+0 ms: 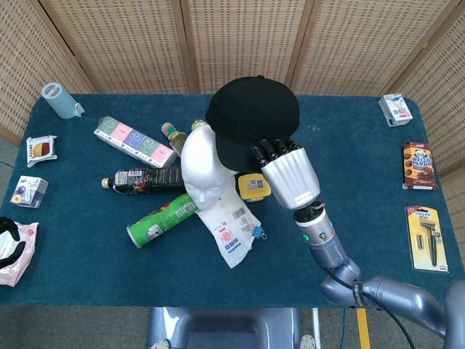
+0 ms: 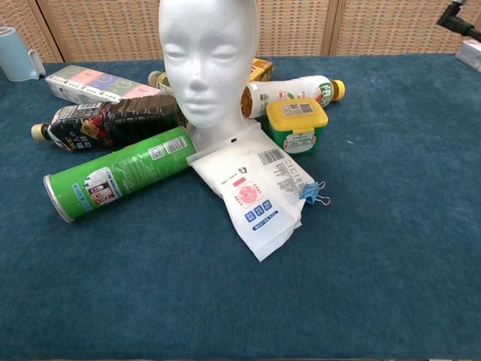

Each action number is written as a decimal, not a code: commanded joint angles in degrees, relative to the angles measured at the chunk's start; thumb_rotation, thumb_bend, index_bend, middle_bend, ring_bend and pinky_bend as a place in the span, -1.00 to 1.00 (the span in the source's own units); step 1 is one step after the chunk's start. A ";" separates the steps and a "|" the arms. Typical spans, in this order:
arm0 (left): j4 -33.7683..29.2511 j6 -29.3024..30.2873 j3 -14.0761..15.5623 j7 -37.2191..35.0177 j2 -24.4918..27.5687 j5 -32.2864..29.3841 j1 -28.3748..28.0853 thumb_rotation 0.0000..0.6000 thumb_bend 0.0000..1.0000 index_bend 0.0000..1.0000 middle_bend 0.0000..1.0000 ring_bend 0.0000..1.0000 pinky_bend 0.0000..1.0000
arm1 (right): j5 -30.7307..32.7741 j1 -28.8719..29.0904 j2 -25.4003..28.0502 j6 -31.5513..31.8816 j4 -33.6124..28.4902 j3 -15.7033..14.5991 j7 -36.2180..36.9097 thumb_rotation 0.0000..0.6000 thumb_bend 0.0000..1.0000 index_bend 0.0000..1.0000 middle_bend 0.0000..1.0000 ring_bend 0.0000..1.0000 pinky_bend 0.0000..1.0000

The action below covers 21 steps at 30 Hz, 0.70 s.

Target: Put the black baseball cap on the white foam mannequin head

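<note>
Right robot hand (image 1: 289, 173) grips the brim of the black fabric baseball cap (image 1: 252, 116), holding it raised just behind and to the right of the upright white foam mannequin head (image 1: 207, 166), overlapping its top edge. Bottles, a green can and packets lie around the head on the blue table (image 1: 87, 254).

My table (image 1: 87, 218), blue cloth: foam head (image 1: 205, 171) mid; green can (image 1: 161, 219) front-left of it, yellow tub (image 1: 252, 187) right, white pouch (image 1: 232, 225) in front w/ blue clip (image 1: 259, 233).

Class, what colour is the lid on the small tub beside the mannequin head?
Yellow; the small tub's lid shows best in the chest view.
</note>
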 commanded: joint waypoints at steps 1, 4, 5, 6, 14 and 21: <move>0.77 -0.37 0.08 -0.60 -0.38 -0.16 -0.05 1.00 -0.38 0.16 -0.11 -0.29 -0.26 | 1.09 1.64 -0.81 -1.79 -0.24 0.78 -2.20 1.00 -0.22 0.45 0.34 0.57 0.79; 1.35 -0.64 0.08 -1.11 -0.62 -0.26 -0.11 1.00 -0.38 0.16 -0.11 -0.29 -0.26 | 1.85 2.88 -1.61 -2.94 -0.02 0.90 -3.51 1.00 -0.21 0.45 0.34 0.57 0.79; 1.51 -0.65 0.08 -1.24 -0.68 -0.27 -0.11 1.00 -0.38 0.16 -0.11 -0.29 -0.26 | 1.93 3.21 -1.81 -3.20 0.08 0.85 -3.89 1.00 -0.21 0.45 0.34 0.57 0.79; 1.67 -0.67 0.08 -1.38 -0.72 -0.28 -0.10 1.00 -0.38 0.16 -0.11 -0.29 -0.26 | 1.99 3.54 -2.02 -3.37 0.26 0.86 -4.28 1.00 -0.21 0.46 0.34 0.57 0.79; 2.73 -0.74 0.19 -2.38 -0.93 -0.47 0.16 1.00 -0.37 0.15 -0.11 -0.29 -0.26 | 4.02 6.23 -4.36 -6.08 0.80 0.52 -6.91 1.00 -0.22 0.46 0.35 0.58 0.79; 3.57 -0.84 0.30 -3.24 -1.14 -0.52 0.32 1.00 -0.38 0.16 -0.11 -0.29 -0.26 | 5.51 7.80 -6.22 -7.74 0.61 -0.22 -9.67 1.00 -0.22 0.47 0.35 0.58 0.79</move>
